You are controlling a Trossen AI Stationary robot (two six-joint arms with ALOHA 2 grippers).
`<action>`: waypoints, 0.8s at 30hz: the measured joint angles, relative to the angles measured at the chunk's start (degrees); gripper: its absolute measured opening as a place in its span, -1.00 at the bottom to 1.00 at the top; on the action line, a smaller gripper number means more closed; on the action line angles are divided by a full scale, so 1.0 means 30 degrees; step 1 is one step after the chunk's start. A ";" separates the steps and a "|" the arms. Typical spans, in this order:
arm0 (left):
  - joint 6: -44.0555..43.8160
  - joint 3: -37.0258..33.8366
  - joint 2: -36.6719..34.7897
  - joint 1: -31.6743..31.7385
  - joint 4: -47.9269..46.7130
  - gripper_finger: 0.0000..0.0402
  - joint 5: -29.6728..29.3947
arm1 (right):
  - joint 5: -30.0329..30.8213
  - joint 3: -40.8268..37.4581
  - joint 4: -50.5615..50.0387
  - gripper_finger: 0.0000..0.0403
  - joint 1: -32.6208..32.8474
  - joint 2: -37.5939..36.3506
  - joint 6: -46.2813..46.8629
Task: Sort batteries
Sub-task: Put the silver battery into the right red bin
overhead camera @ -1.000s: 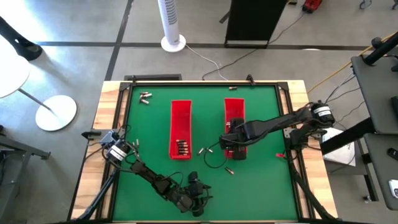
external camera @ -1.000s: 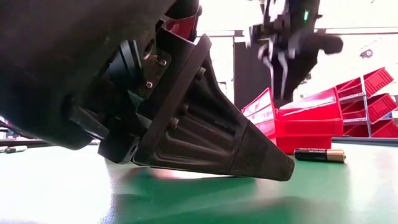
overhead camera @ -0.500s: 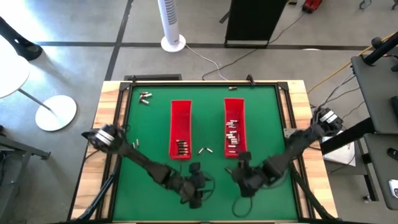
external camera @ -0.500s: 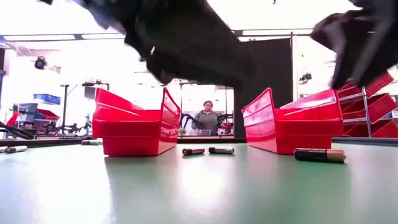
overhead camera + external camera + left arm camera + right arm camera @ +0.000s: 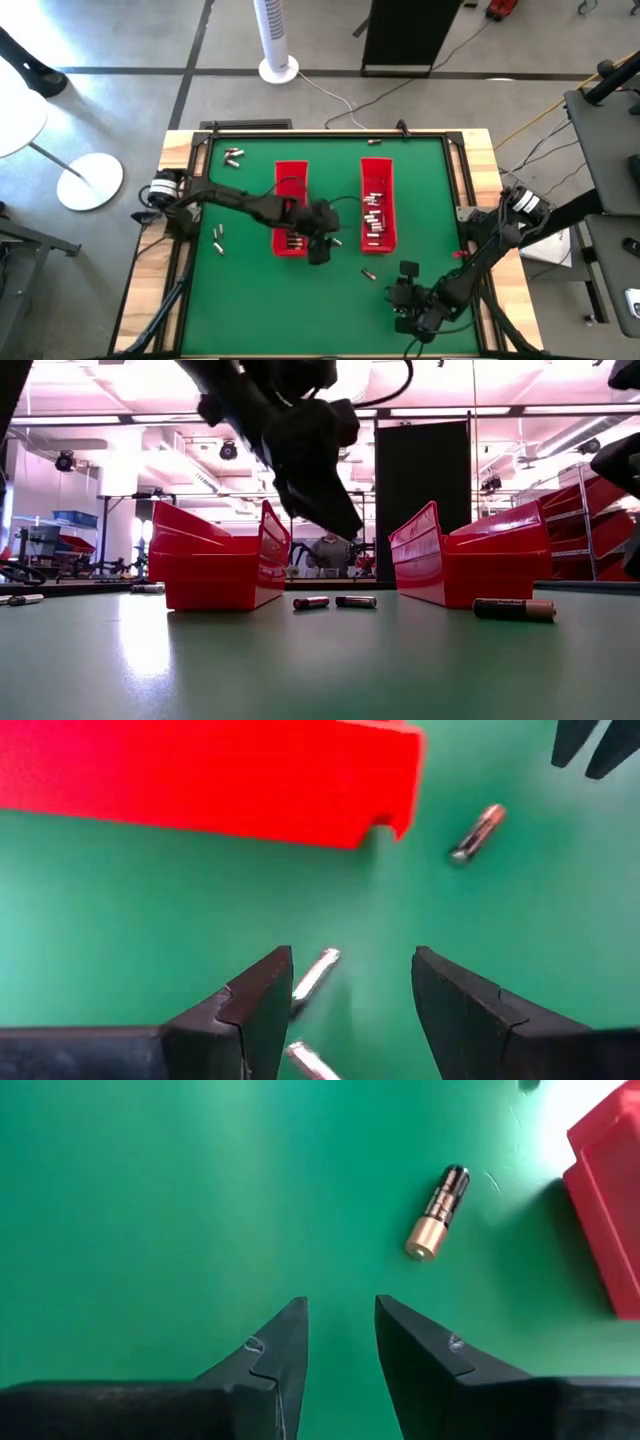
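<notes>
The batteries are small silvery cylinders. Several lie in the left red tray [image 5: 291, 215] and the right red tray [image 5: 377, 205]. Two batteries [image 5: 311, 602] [image 5: 356, 601] lie on the green mat between the trays' near ends. My left gripper [image 5: 319, 256] hangs open just above them, and one battery [image 5: 315, 975] shows between its fingers, untouched. A black-and-copper battery [image 5: 437, 1225] lies alone nearer the front. My right gripper [image 5: 340, 1340] hovers short of it over bare mat, fingers a narrow gap apart, holding nothing.
More loose batteries lie at the far left corner [image 5: 232, 155] and by the left edge [image 5: 217, 235]. The mat [image 5: 250, 300] has a raised black frame. In the low view a person shows in the room beyond the table.
My left gripper has risen from the near edge and swung toward the far side, and now hangs over the gap between the trays' near ends. My right gripper has left the right tray, moving toward the near edge and down. The batteries have stayed where they were.
</notes>
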 joint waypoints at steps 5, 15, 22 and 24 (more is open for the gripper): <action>0.1825 0.2821 0.0081 0.0816 -0.3990 -0.08 -0.0073 | 0.0058 -0.0007 -0.0056 -0.47 -0.0019 0.0255 -0.0640; 0.5903 0.9971 0.5021 0.1173 -1.1452 -0.08 0.0494 | 0.1997 -0.0162 -0.0150 -0.40 -0.0480 0.0218 -0.2487; 0.7440 1.3467 0.8207 0.1235 -1.4120 -0.08 0.1096 | 0.1844 -0.1013 -0.0161 -0.36 -0.0205 0.0211 -0.1190; 0.7613 1.4151 0.8766 0.1272 -1.4969 -0.08 0.1065 | 0.1844 -0.1209 -0.0159 -0.36 -0.0167 0.0211 -0.0850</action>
